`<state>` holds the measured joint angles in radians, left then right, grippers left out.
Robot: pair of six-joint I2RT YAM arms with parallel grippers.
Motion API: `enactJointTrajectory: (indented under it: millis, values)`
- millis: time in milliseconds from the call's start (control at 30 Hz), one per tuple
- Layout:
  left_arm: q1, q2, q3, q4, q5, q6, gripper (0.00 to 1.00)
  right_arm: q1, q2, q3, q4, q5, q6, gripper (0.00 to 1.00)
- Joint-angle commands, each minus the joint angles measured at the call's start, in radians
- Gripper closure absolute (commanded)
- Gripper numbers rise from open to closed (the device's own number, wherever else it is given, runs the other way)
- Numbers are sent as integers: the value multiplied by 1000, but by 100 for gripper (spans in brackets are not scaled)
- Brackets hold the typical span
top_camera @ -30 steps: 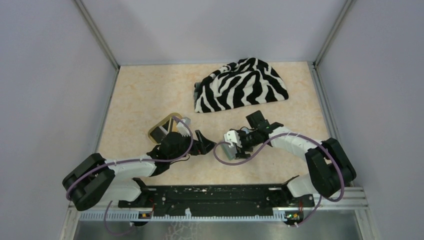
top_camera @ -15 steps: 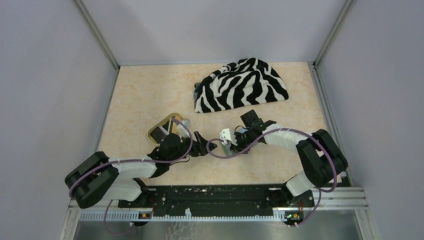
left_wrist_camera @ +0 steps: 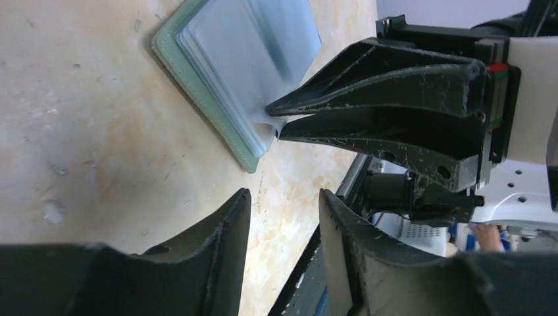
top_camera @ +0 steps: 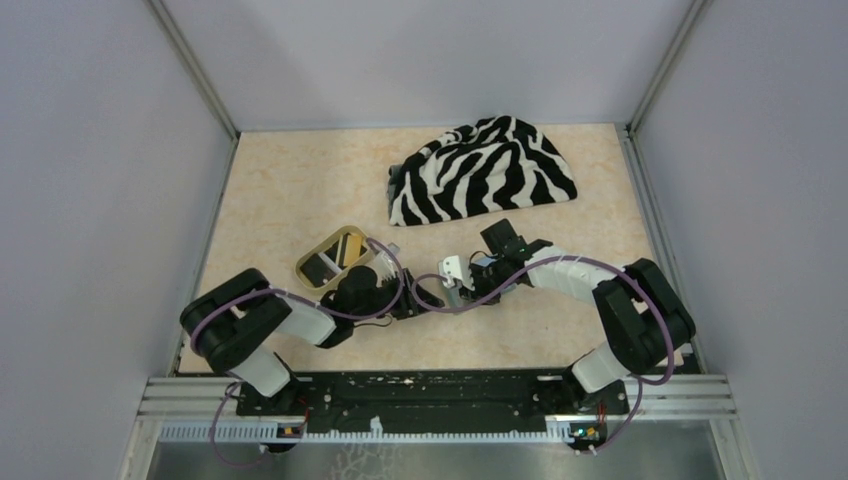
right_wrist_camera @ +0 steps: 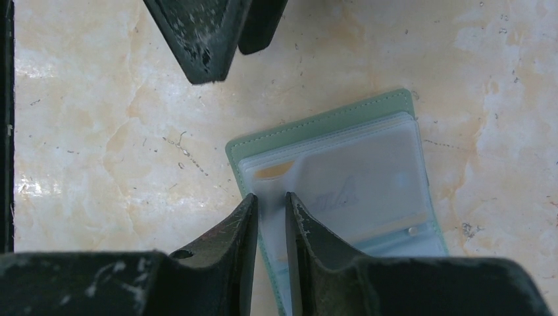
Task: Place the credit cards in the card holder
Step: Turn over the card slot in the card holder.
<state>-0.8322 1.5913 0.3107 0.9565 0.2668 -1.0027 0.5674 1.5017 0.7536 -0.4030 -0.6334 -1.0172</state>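
You'll find a rumpled zebra-striped cloth lying at the far side of the beige marbled table. Well apart from it, nearer and to your left, sits a tan oval tray.

left arm: folded low; forearm reaching right | left gripper: jaws slightly parted; apparently empty | right arm: elbow out; forearm reaching left | right gripper: jaws nearly closed; pinching a clear leaf of the card holder | tips facing each other; near, apart
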Motion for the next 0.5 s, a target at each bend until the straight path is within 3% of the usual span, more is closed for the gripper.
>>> enactJointTrajectory:
  millis: [0,267,467]
  values:
    - [4,87,43,168,73,-88,54,1,-9,30,-24,-32,17,81]
    - [2,157,109,118,78,-99,68,-11,-15,35,-27,-55,36,88]
    - [2,191,134,111,82,-103,69,-21,-19,40,-28,-71,56,94]
